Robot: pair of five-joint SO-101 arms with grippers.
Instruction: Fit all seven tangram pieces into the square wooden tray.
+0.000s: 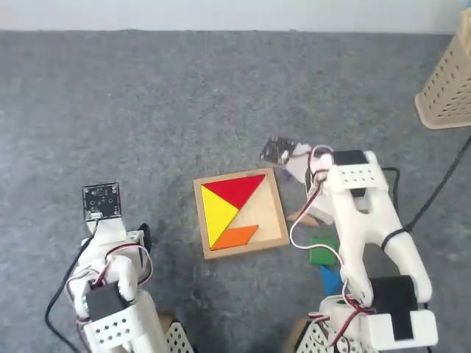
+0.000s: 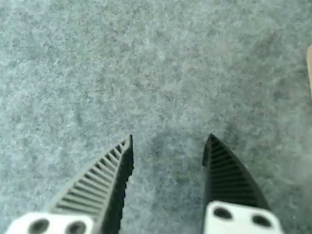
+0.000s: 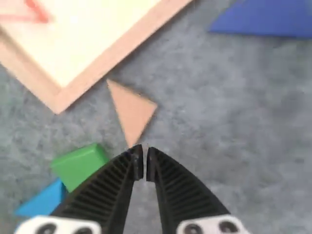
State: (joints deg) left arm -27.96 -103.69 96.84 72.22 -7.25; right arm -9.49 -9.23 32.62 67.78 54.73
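Grey desk (image 1: 147,110), square wooden tray (image 1: 280,206) in the middle between your two arms. Three of the seven pieces are in it: red triangle (image 1: 239,190), yellow triangle (image 1: 217,212) edge to edge with it, and orange parallelogram (image 1: 235,237) in the corner nearer the arms; the rest of the tray floor is bare. Looks like you're on the fourth pick. The loose pieces lie on the desk by the right arm: dark blue triangle (image 3: 263,19), green square (image 3: 78,165), light blue piece (image 3: 41,201), and small tan triangle (image 3: 130,109) just off the tray's rim. Right tool (image 3: 141,153) is pressed almost together and empty, tips at the tan triangle's point. You'd likely need to spread it and straddle that thin piece, which may skid. Left tool (image 2: 168,141) is spread wide over bare desk, holding nothing
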